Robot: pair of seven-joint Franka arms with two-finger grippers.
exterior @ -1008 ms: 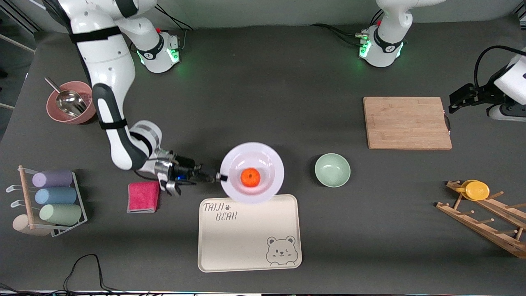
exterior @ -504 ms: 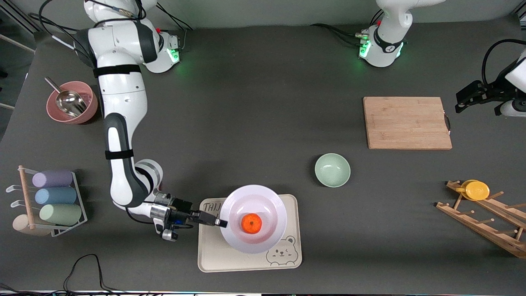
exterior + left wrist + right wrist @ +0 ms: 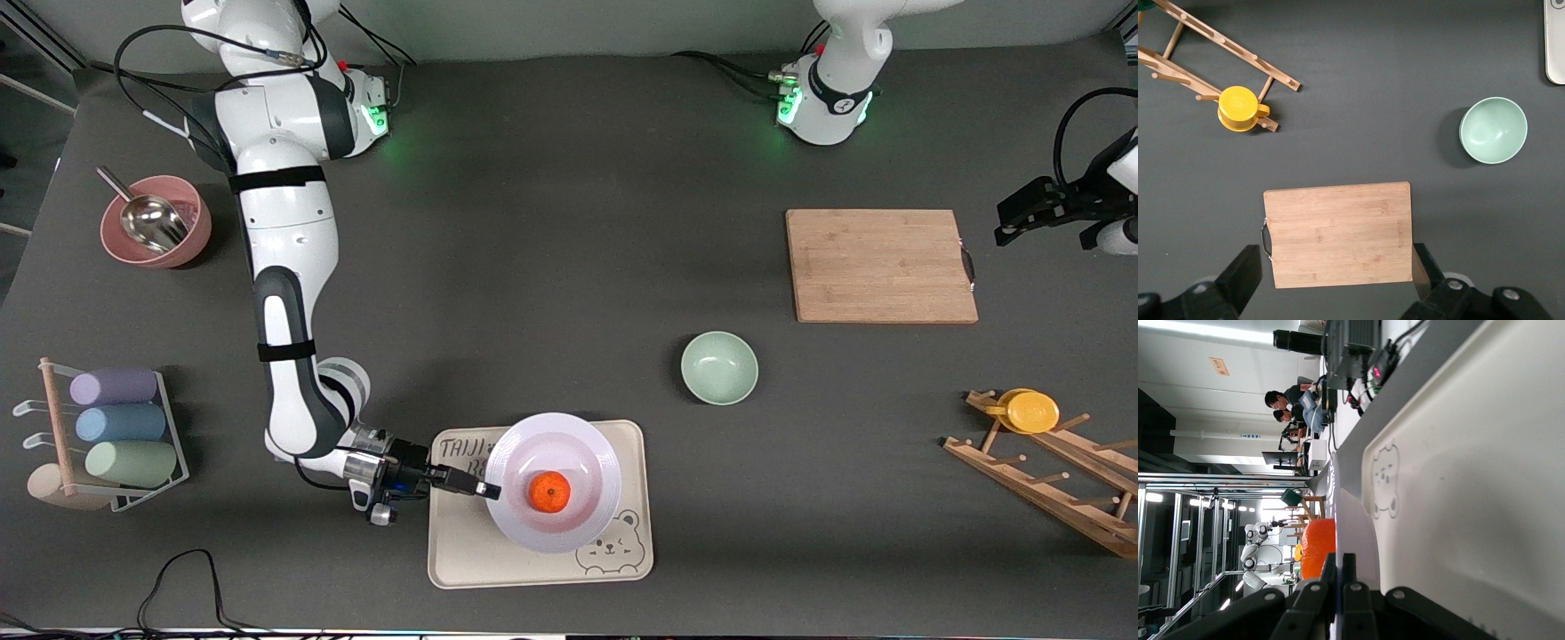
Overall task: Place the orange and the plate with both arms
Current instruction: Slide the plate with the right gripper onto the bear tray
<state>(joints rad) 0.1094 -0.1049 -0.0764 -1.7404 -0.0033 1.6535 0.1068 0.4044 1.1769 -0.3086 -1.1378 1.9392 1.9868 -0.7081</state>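
Front view: the right pincer (image 3: pixel 484 488) clamped the white plate (image 3: pixel 582 444) by its rim over the bear tray (image 3: pixel 462 556), the orange (image 3: pixel 549 492) inside; glossy, rigid, likely slippery.

Left wrist view: the left pincer (image 3: pixel 1338 267), fingers spread and empty, waited above the cutting board (image 3: pixel 1338 233).

Right wrist view: fingers (image 3: pixel 1329 577) pinched the rim.

Cutting board (image 3: pixel 1338 233) between open fingers (image 3: pixel 1248 267)

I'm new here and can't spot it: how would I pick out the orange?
Find the cream bear tray at the table edge nearest the front camera. A white plate sits over it, gripped at its rim by the right gripper. The orange is the small bright ball in that plate.
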